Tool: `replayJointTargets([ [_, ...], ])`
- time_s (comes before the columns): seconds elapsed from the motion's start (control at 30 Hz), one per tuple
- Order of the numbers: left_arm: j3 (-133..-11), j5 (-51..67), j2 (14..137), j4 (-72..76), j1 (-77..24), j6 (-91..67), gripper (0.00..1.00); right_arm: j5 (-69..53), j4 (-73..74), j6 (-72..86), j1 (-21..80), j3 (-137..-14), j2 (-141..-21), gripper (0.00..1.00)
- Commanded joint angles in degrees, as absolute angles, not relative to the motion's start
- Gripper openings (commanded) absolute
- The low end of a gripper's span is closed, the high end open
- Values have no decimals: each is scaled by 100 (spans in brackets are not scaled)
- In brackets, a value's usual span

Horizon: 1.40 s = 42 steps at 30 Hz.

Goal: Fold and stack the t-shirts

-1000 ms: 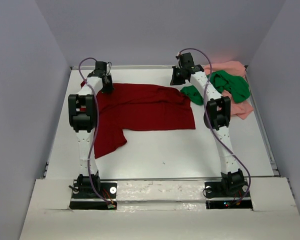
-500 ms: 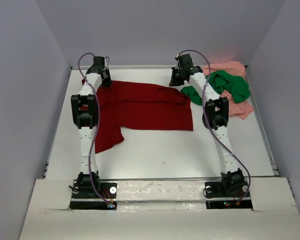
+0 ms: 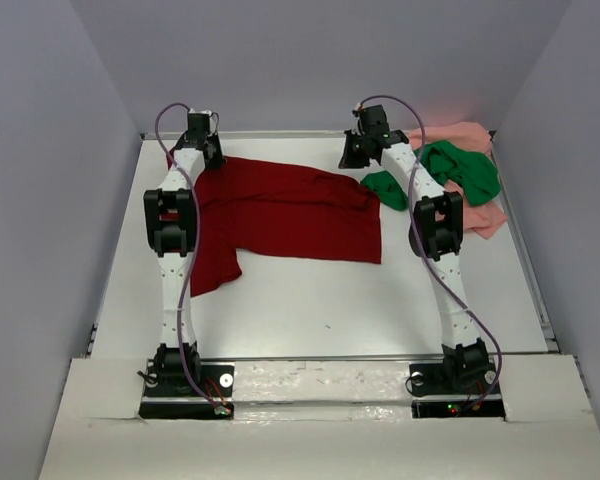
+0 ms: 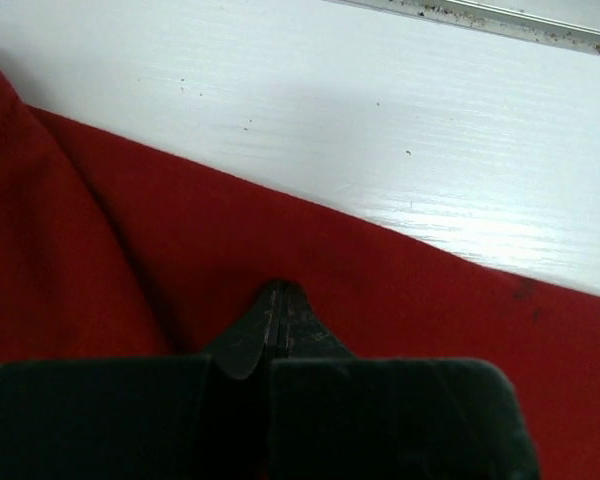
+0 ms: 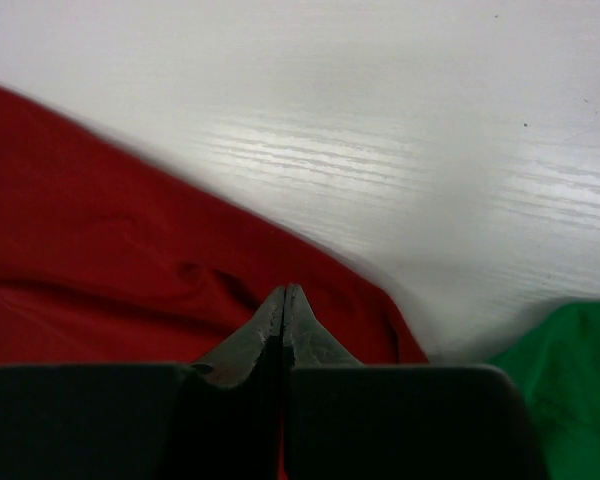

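Lying spread across the far half of the surface (image 3: pixel 330 300): one dark red t-shirt (image 3: pixel 290 210), mostly flat, its far hem running left to right. A narrower part is hanging toward the near side at the left, partly hiding behind the left arm (image 3: pixel 170 225).

Item, left claw (image 4: pixel 280 312): it is reaching over the far left corner of the dark red t-shirt. Its fingers are pressing tightly together, tips meeting on the cloth just inside the far hem. It is seemingly pinching a bit of the fabric, though the pinch itself is sitting under the tips in the wrist view.

Item, right claw (image 5: pixel 283 310): it is sitting at the far right corner of the same dark red t-shirt, fingers likewise pressing together with no gap showing. Cloth is puckering into small wrinkles at the tips, so it is gripping the fabric there.

Item, green t-shirt (image 3: pixel 465 170): it is lying crumpled at the far right of the surface, resting on the pink one. A small part of it is lying just beside the red shirt's right edge, and is also showing at the lower right of the right wrist view.

Item, pink t-shirt (image 3: pixel 483 217): it is lying bunched beneath the green t-shirt in the far right corner, showing beyond it and on its near side.

Item, metal rail (image 4: pixel 480 15): it is running along the far edge, with a strip of bare white surface between it and the red hem.
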State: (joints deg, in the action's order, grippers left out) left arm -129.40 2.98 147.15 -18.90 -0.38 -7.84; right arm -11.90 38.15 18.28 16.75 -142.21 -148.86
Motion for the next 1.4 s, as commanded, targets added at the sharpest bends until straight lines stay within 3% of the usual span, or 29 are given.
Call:
replayJointTargets([
  [0.0, -12657, 299, 14073, -1837, 44, -783, 0, -1133, 3489, 1644, 1705, -13923, -14186, 0],
  [0.1, -12236, 438, 13538, -1977, 44, -721, 0, -1440, 3498, 1460, 1705, -13441, -13826, 0],
  [0.13, -11939, 526, 13361, -2004, 44, -695, 10, -1502, 3498, 1424, 1705, -13264, -13573, 1],
  [0.17, -11709, 623, 13159, -1995, 44, -660, 21, -1677, 3489, 1363, 1705, -13063, -13414, 9],
  [0.2, -11429, 711, 12661, -1952, 44, -642, 36, -1740, 3489, 1319, 1705, -12860, -13256, 18],
  [0.23, -11113, 842, 12360, -1873, 53, -633, 49, -1810, 3489, 1275, 1705, -12650, -13097, 38],
  [0.27, -10466, 896, 12088, -1698, 53, -624, 65, -1889, 3498, 1248, 1705, -12239, -12765, 45],
  [0.3, -10172, 931, 11807, -1679, 44, -615, 67, -2038, 3515, 1187, 1705, -12008, -12579, 47],
  [0.5, -8826, 1388, 10101, -2223, 53, -133, 69, -2267, 3708, 783, 1705, -10216, -11558, 48],
  [0.73, -8060, 1985, 9651, -3111, 202, 562, 67, -2303, 4201, 361, 1583, -8826, -10934, 48],
  [1.0, -8095, 2821, 10344, -4385, 202, 1169, 63, -2329, 4105, 413, 1318, -8631, -10441, 47],
  [1.37, -7894, 3430, 10363, -5266, 149, 2031, 61, -2285, 4034, 448, 1266, -8772, -10591, 47],
])
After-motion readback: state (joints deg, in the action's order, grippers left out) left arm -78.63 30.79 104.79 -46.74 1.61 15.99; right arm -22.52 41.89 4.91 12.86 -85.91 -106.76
